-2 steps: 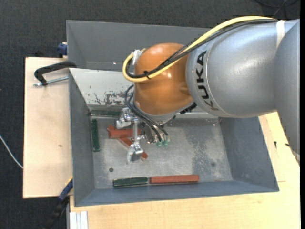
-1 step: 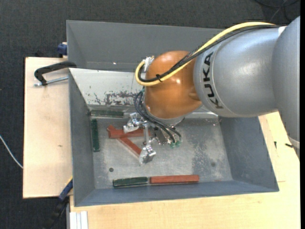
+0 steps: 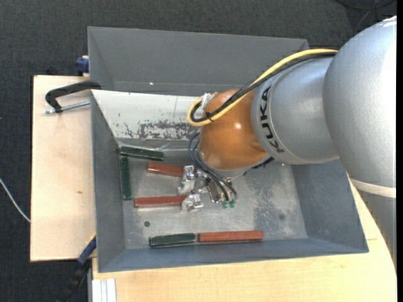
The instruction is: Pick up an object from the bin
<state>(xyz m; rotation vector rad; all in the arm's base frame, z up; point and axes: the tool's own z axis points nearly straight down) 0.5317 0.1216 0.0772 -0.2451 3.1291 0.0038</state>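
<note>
floor: dark carpet (image 3: 189, 5) | left edge: thin white cord (image 3: 12, 200) lying on it

Two red-brown flat bars lie near the middle of the bin (image 3: 104, 187) floor, both almost level across the view. The upper red bar (image 3: 165, 168) is the shorter. The lower red bar (image 3: 157, 201) is longer, and its right end reaches the tool (image 3: 191, 191). They lie apart, just right of a dark green bar (image 3: 126, 178) running up the view.

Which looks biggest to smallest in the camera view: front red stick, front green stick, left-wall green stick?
Front red stick, largest.
Front green stick and left-wall green stick look alike; I won't rank them.
</note>
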